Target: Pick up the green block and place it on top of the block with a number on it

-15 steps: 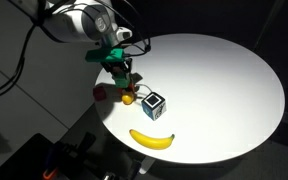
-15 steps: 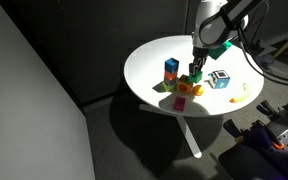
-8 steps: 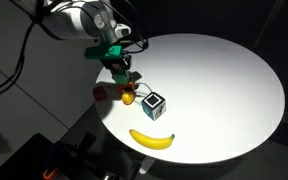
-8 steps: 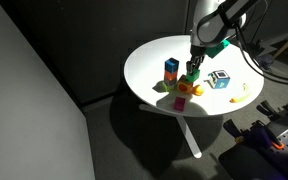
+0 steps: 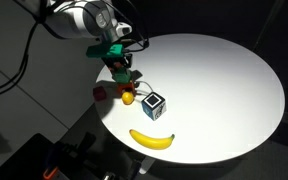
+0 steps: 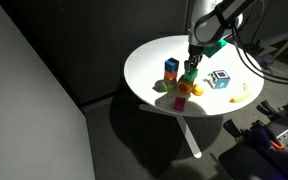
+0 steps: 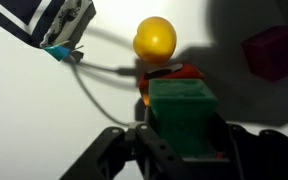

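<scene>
The green block (image 7: 182, 115) is a plain solid-green cube gripped between my gripper's (image 7: 182, 150) two black fingers. It hangs just above a red-orange block (image 7: 169, 73), some way over the table. In both exterior views the gripper (image 5: 119, 68) (image 6: 190, 72) stands at the cluster of blocks with the green block (image 5: 119, 73) in it. The black-and-white cube with a number (image 5: 154, 103) (image 6: 219, 79) stands a short way off on the table; in the wrist view it (image 7: 44, 20) is at the top left.
A yellow-orange ball (image 7: 155, 38) (image 5: 128, 97) lies between the gripper and the numbered cube. A magenta cube (image 7: 274, 50) (image 5: 102, 93) is beside it. A banana (image 5: 151, 138) (image 6: 239, 98) lies near the round white table's (image 5: 224, 80) edge. A blue-and-orange stack (image 6: 171, 68) stands behind.
The gripper has risen slightly with the green block in it. Nothing else has moved.
</scene>
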`<state>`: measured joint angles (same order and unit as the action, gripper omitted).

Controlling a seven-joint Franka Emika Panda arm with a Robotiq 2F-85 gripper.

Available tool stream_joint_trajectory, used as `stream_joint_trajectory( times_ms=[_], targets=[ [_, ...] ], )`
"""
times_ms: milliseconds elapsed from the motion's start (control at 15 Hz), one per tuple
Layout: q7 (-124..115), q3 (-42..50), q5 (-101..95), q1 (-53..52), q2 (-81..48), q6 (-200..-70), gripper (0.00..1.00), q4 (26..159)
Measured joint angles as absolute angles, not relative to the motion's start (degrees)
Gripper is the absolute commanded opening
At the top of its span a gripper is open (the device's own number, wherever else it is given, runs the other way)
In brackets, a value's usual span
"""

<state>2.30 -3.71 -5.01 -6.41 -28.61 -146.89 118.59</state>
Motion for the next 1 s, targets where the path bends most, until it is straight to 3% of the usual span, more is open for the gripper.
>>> stream_joint_trajectory(
  times_ms=[933,1000],
  targets=[
    [2.3,-3.64,-5.02,-7.55,-31.59,-147.51,0.26,116.91],
    [2.3,-3.64,-5.03,-7.56,-31.59,-147.6,0.62,116.91]
  ],
)
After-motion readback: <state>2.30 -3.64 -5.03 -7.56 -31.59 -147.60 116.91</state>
